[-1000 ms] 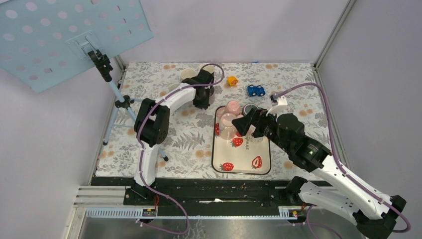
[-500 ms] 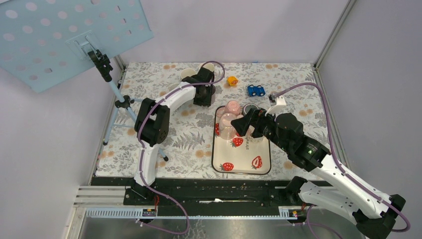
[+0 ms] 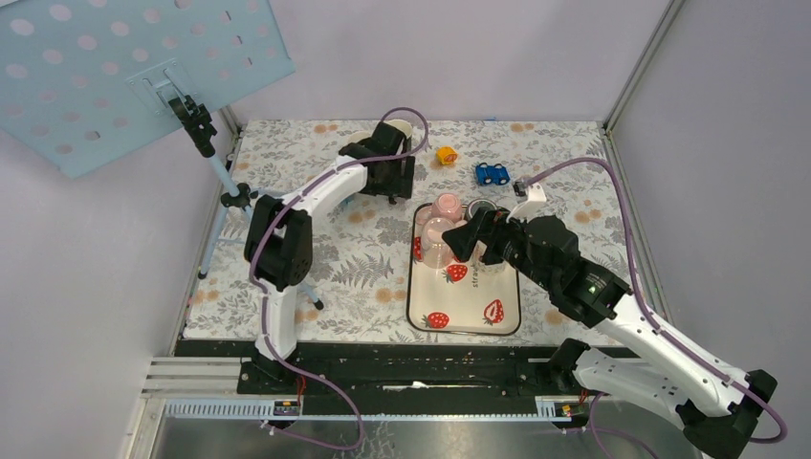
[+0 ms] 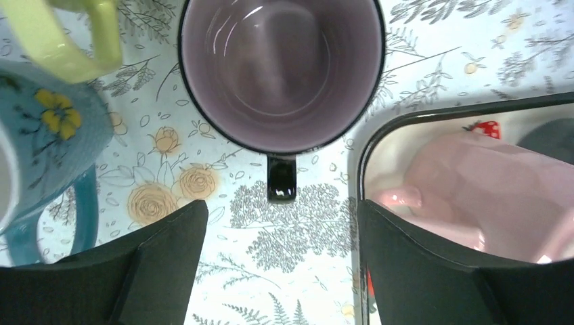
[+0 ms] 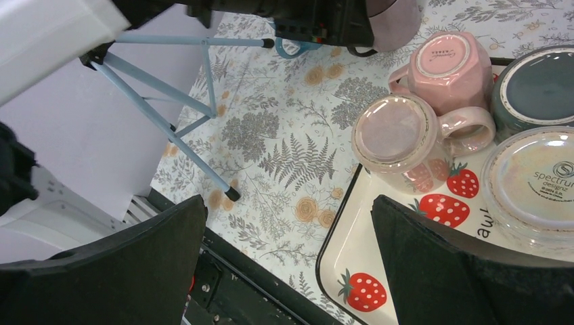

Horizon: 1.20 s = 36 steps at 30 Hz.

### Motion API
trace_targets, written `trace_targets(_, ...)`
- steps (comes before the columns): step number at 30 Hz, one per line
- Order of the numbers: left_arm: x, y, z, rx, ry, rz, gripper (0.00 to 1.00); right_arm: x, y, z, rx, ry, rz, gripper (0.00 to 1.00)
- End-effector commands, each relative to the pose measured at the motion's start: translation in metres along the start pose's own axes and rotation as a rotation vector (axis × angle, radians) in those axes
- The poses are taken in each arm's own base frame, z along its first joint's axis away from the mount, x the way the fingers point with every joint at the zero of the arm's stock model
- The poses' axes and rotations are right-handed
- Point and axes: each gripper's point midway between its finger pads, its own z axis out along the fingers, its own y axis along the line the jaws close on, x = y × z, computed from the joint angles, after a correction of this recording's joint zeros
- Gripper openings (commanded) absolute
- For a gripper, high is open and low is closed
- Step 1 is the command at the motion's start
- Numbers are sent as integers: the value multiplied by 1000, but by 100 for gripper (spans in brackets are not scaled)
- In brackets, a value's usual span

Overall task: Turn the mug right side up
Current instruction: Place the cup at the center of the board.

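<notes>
Purple mug stands right side up on the flowered table just beside a corner of the tray, left gripper jaws apart and empty above it, right gripper jaws spread wide, empty, over upside-down pink mugs on the tray.

From overhead, the left arm covers the purple mug. I only see it through the wrist cameras, and both crop it at the top edge. In the left wrist view, a yellow-green mug and a blue flowered mug run off the left side. The pink mug runs off the right, its lower part behind the left gripper. In the right wrist view, the edge cuts the dark mug and the clear glass.
</notes>
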Motion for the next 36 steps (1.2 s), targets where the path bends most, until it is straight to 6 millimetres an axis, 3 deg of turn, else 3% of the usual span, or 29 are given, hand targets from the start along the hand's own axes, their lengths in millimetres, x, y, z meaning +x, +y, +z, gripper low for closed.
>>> trace_targets(1, -32, -3, -46, 43, -139, -7, 89, -17, 13, -3, -21, -30, -2, 100)
trace_targets(4, -32, -6, -59, 66, -154, -7, 99, -17, 11, 0, -3, -23, -12, 100)
trace_targets(16, -24, -23, -110, 193, -209, 6, 99, -20, -15, 26, 208, 29, -82, 100)
trace_targets(23, -12, -31, -130, 261, -240, 13, 99, -38, -54, 33, 357, 5, -75, 100)
trace_targets(36, 9, -31, -128, 300, -230, 20, 99, -46, -134, 38, 455, 0, 154, 100)
